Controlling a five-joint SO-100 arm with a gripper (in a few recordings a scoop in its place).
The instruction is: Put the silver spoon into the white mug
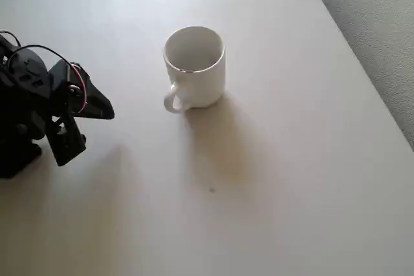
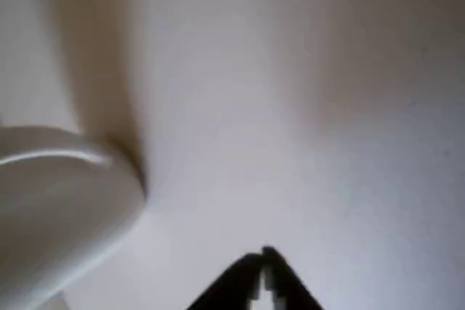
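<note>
Closed fingers (image 2: 263,258) beside white mug (image 2: 62,201)

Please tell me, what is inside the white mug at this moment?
In the overhead view, the white mug shows a white inner wall and, at its near rim, a thin dark sliver that I cannot identify. The bottom is shaded, so a spoon lying deep there cannot be confirmed.

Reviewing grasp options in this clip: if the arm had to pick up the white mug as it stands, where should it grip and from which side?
Probably the rim wall of the white mug, from above: it stands upright with its mouth open. One finger would go inside and one outside, away from the loop handle, which points lower left in the overhead view. The gripper, with its fingertips together, would have to open first.
</note>
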